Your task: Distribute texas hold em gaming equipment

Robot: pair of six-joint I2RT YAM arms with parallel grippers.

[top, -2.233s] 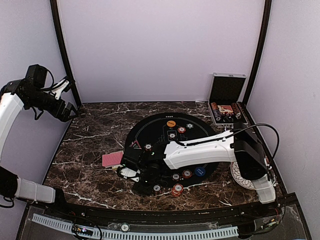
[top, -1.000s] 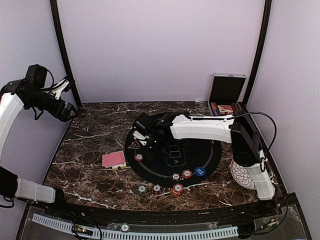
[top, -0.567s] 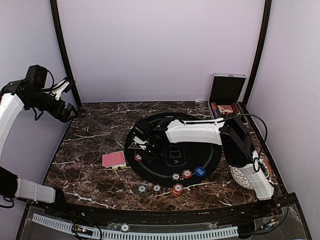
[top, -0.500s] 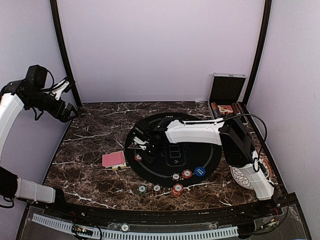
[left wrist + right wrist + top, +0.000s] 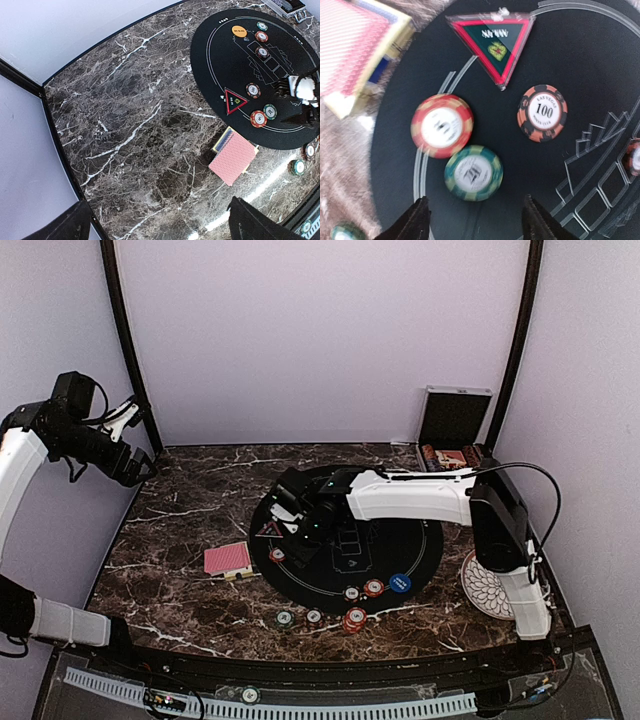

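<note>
Nearest the arm bases, a green-rimmed chip, a pale chip and a short red stack are sitting on the bare marble desk, just off the round black mat. Inside the mat's near edge, two more chips are lying beside the blue button. The red-backed cards are resting on the desk just left of the mat. The right fingers are hovering spread apart and gripping nothing (only mat is showing in the gap), just short of a green chip lying just beside a red chip. Beyond these, a chip marked 100 and the triangular marker are lying flat. Farther back, the orange button is sitting near three chips. The left fingers are hanging wide open and empty, high over the desk's left side. The silver case is standing open at the far right corner.
</note>
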